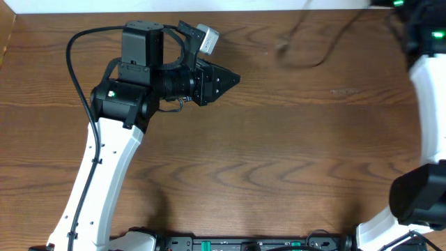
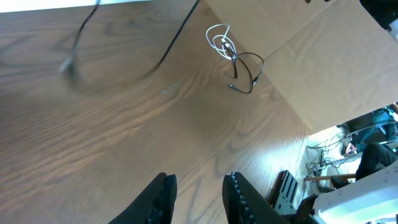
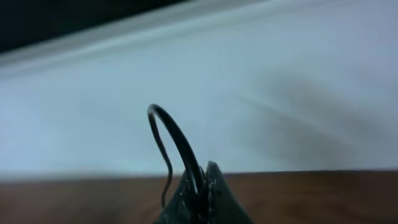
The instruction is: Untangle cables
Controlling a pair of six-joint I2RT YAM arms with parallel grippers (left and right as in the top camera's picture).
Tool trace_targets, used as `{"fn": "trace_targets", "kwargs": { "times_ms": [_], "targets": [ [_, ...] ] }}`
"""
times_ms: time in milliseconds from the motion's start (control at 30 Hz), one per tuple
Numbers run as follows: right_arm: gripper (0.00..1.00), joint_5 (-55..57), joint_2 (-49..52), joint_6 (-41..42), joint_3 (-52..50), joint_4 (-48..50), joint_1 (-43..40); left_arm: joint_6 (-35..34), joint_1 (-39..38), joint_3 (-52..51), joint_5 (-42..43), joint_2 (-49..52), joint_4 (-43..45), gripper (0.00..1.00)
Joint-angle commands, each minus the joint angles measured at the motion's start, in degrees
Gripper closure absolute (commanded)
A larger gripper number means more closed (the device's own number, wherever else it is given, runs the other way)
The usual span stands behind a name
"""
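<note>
My right gripper [image 3: 208, 186] is shut on a thin black cable [image 3: 177, 140], which arches up out of the jaws in a loop. In the overhead view the same black cable [image 1: 310, 61] shows blurred, sweeping from the top right down to a small plug end [image 1: 282, 47] above the table. The left wrist view has this cable [image 2: 171, 43] running across its top. A small bundle of white and black cables [image 2: 233, 53] lies farther off, by the edge of a tan surface. My left gripper [image 1: 235, 78] [image 2: 199, 190] hovers over the wooden table [image 1: 265, 153], open, with nothing between its fingers.
The left arm [image 1: 132, 97] occupies the table's upper left. The right arm's white link [image 1: 428, 104] runs along the right edge. A tan board [image 2: 336, 68] borders the table beyond the bundle. Equipment and loose wires [image 2: 348, 155] sit past the table edge. A pale wall [image 3: 249, 93] faces the right wrist.
</note>
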Motion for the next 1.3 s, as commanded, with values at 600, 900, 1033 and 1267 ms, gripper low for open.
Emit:
{"fn": "trace_targets", "kwargs": {
  "times_ms": [600, 900, 1033, 1267],
  "targets": [
    [0.21, 26.0, 22.4, 0.7, 1.6, 10.9, -13.0, -0.1, 0.0, 0.2, 0.9, -0.2, 0.7, 0.7],
    [0.01, 18.3, 19.0, 4.7, 1.6, 1.7, -12.9, -0.1, 0.0, 0.2, 0.4, -0.2, 0.7, 0.7],
    [0.01, 26.4, 14.3, 9.0, 1.6, -3.7, -12.7, -0.1, 0.0, 0.2, -0.6, -0.2, 0.7, 0.7],
    [0.01, 37.5, 6.8, 8.8, 1.6, -8.5, -12.5, -0.1, 0.0, 0.2, -0.6, -0.2, 0.7, 0.7]
  ]
}}
